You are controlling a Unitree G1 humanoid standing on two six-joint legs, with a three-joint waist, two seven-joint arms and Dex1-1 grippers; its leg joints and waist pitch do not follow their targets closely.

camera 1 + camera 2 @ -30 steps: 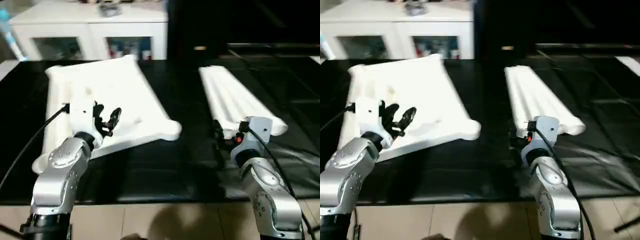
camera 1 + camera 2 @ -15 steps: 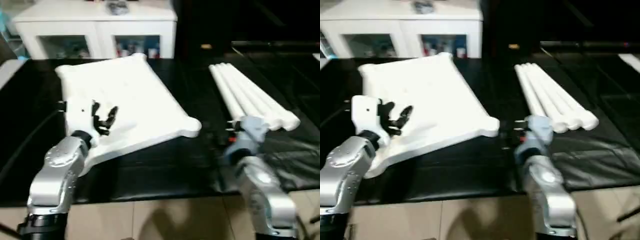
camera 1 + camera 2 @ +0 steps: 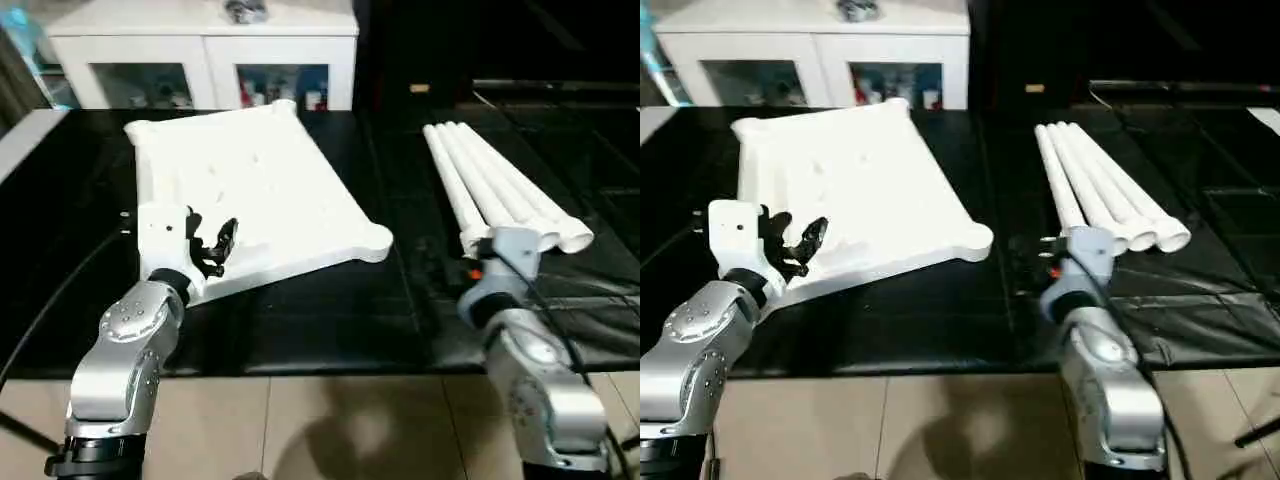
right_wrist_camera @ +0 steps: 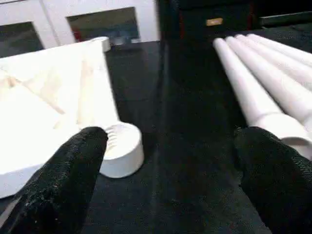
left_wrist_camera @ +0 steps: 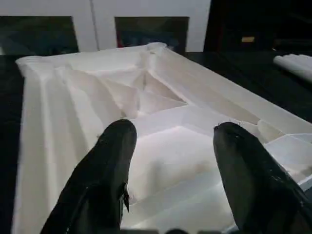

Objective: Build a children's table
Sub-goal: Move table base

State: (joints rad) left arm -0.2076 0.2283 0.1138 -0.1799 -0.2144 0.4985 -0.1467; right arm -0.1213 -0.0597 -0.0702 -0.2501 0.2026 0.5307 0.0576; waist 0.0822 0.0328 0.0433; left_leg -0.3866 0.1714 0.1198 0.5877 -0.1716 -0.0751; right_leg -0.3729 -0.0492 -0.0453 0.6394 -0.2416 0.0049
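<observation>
1. Table top [image 3: 255,200]: white, biggest item, lying ribbed underside up on the black mat [image 3: 330,320]. Sits at roughly 10–11 o'clock of the head view, long axis running from near-right to far-left. Corner sockets face up, so it looks ready to take legs.
2. Four legs [image 3: 500,190]: white tapered tubes, side by side and touching, at about 2 o'clock. Long axes run 11-to-5, wide ends toward the robot. Well apart from the table top, with bare mat between.
3. White cabinet [image 3: 205,55]: glass doors, at 12 o'clock behind the mat; not part of the task.
4. Left gripper [image 3: 208,243]: fingers partly spread, holding nothing, hovering over the near edge of the table top. Ribs run on toward its 12 o'clock.
5. Right gripper [image 4: 165,175]: spread wide, empty. The legs' wide ends lie just to its right at about 2–3 o'clock; the top's near-right corner socket [image 4: 122,153] is at its 11 o'clock.
6. Key relation: the right arm is the nearer one to the legs, and their axes point almost along its reach. A pickup would likely need the fingers to straddle one tube across its axis.
</observation>
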